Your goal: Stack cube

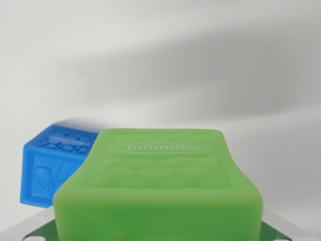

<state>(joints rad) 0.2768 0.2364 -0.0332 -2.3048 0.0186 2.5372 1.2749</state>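
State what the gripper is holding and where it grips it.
The green cube, which fills the wrist view close to the camera, with the blue cube behind. The fingertips are visible at the bottom corners, gripping the green cube by its two sides.

Wrist view: green cube [158, 188] fills the lower centre, very close to the camera, oval embossed logo on its upper face. Blue cube [47, 168] sits behind it toward the wrist view's left, partly hidden by the green one. Plain white table [165, 65] behind both.
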